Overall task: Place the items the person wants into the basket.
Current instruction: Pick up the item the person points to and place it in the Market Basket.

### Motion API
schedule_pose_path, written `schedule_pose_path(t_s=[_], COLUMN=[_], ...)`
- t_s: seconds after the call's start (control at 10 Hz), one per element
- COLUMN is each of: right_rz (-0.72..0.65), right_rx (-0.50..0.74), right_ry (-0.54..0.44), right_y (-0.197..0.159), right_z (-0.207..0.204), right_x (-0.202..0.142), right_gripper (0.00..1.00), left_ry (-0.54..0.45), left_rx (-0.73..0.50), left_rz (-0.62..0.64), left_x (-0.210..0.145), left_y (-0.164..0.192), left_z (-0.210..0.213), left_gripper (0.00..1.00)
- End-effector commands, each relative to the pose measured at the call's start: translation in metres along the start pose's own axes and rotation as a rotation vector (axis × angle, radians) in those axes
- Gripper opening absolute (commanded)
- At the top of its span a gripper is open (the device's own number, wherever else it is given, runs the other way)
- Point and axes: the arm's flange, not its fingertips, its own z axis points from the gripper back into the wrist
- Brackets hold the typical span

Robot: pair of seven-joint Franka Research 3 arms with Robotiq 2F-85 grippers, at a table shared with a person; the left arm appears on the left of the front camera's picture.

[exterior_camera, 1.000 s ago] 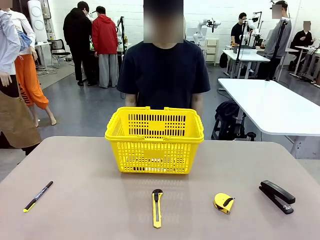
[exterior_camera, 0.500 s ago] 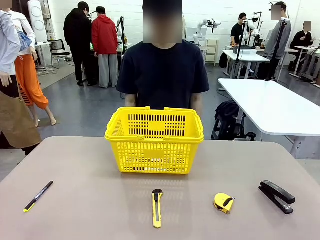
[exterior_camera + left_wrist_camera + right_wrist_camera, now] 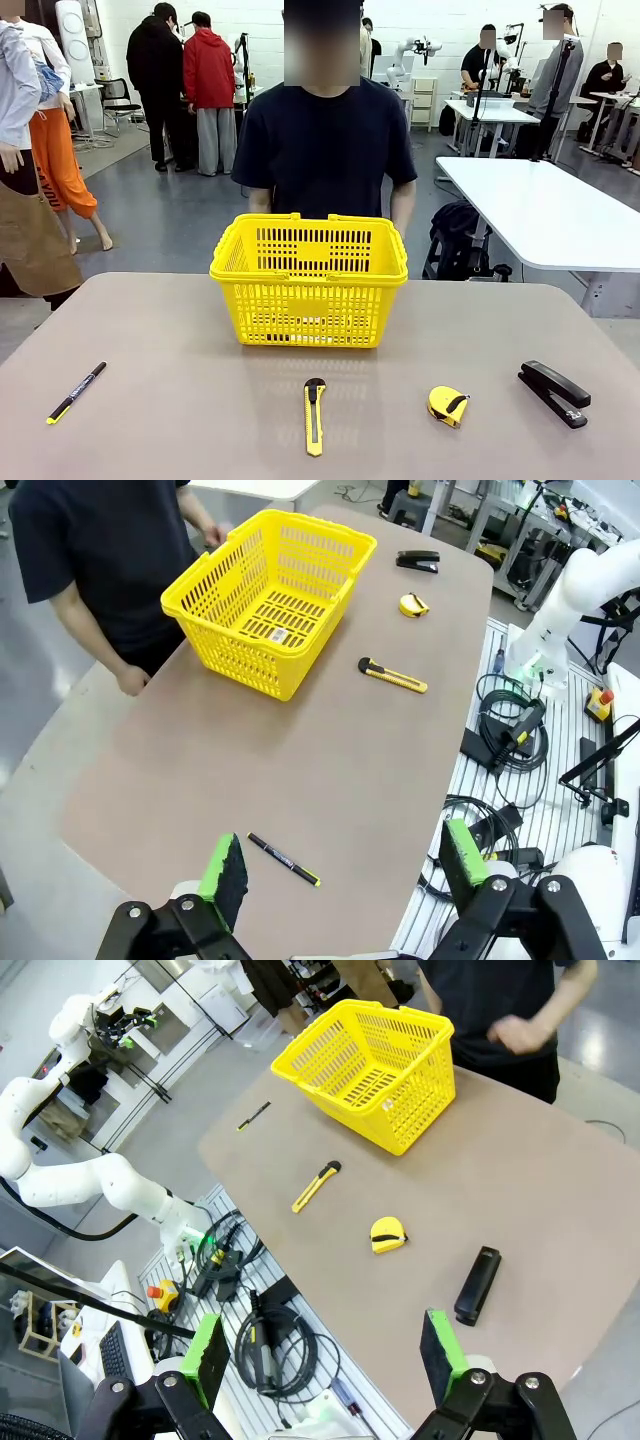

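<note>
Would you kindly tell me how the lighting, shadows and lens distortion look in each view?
Front view: even, soft light; the bright yellow plastic basket casts only a faint shadow on the beige table. Left wrist view: wide-angle stretch makes the open left gripper loom oversized. Right wrist view: same stretch; the person's hand looks slightly smeared.

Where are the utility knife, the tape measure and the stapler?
utility knife [image 3: 314, 420], front view, on its yellow body.
tape measure [image 3: 447, 405], front view, on its yellow case.
stapler [image 3: 553, 393], front view, mid black top.

Low front, high wrists, shared basket [image 3: 310, 300]
</note>
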Motion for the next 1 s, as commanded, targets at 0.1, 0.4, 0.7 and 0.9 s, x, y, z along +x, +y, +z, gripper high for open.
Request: schedule_pose_path(t_s=[0.1,0.4,0.7,0.9], right_rz=[0.004,0.004,0.004,0.004], right_rx=[0.002,0.002,0.002,0.002], right_ry=[-0.014,-0.014,-0.014,-0.014], right_y=[0.0003,0.0003,0.0003,0.0003], right_z=[0.0000,0.0000,0.0000,0.0000], right_x=[0.0017,0.0017,0.0017,0.0017], right_gripper=[1.00,1.00,1.00,1.00], left_ry=[-0.021,-0.021,-0.021,-0.021], left_rx=[-0.005,-0.005,-0.005,-0.005], left_rz=[-0.008,-0.008,-0.008,-0.008], left_x=[0.0031,0.0031,0.0031,0.0031], left_y=[0.0022,0.0022,0.0022,0.0022], left_z=[0.0001,0.0001,0.0001,0.0001], left_gripper=[1.00,1.00,1.00,1.00])
